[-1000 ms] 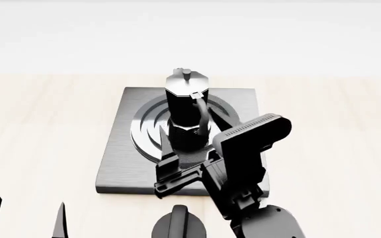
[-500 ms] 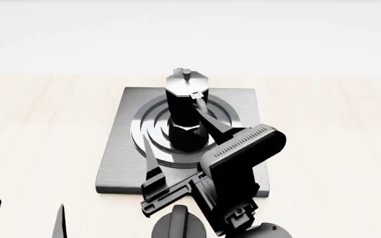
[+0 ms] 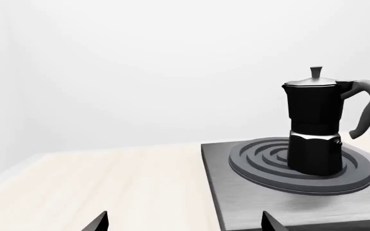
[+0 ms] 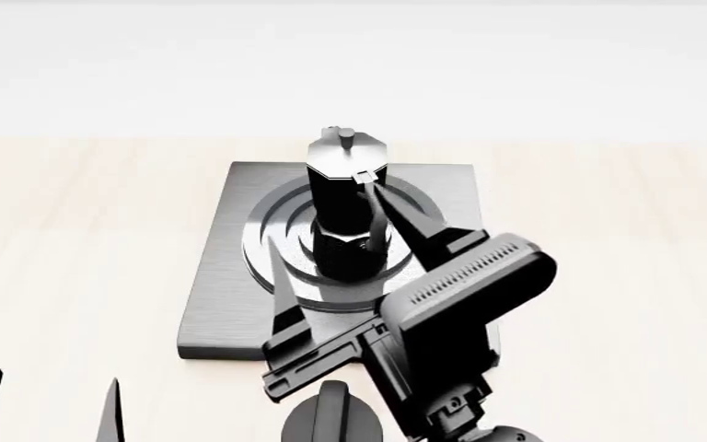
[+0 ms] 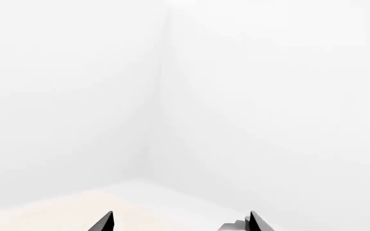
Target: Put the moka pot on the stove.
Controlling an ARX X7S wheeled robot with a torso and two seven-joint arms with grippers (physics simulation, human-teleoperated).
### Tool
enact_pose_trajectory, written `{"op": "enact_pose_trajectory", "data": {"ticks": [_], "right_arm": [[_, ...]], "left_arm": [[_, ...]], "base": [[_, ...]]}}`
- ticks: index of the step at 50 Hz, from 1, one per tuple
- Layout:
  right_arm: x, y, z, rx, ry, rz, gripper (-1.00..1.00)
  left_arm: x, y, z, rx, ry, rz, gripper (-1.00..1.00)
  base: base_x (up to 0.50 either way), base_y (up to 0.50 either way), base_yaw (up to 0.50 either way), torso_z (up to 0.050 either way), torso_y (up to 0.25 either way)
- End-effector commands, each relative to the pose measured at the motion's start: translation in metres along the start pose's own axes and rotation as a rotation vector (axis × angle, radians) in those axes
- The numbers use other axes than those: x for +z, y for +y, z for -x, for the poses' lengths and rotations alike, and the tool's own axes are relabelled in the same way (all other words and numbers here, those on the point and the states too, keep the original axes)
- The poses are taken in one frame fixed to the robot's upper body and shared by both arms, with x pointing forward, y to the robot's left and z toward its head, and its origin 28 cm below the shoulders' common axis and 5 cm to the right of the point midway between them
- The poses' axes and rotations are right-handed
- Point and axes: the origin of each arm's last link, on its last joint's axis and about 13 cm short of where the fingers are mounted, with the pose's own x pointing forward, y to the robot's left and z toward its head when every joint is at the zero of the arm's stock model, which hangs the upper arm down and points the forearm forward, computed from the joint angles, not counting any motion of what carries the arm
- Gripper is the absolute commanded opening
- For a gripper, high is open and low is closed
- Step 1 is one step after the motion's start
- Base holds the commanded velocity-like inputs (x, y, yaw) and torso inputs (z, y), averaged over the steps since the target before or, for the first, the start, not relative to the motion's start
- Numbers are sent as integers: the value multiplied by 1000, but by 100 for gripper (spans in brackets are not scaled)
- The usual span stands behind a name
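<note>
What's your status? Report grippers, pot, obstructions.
Right gripper open, clear of moka pot, empty. Left gripper open, low, clear. Pot upright on stove burner. Nothing blocking.

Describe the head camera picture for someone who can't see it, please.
A black moka pot stands upright on the ring burner of a grey stove on a pale wooden table. The robot's right gripper sits in front of it, fingers spread and empty.
</note>
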Motion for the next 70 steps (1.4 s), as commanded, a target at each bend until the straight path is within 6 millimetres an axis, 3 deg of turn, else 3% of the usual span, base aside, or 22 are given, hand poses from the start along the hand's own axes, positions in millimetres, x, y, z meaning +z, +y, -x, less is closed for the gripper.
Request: {"op": "enact_pose_trajectory", "data": {"ticks": [1,70], "right_arm": [[5,1,1,-4,-23,21,100],[42,-2,17,-80,-223,53,100]], "left_arm": [[3,1,-2,10,-4,24,100],[2,2,-4,5,-11,22,100]], "base": [[0,0,0,0,0],[0,0,0,0,0]]}}
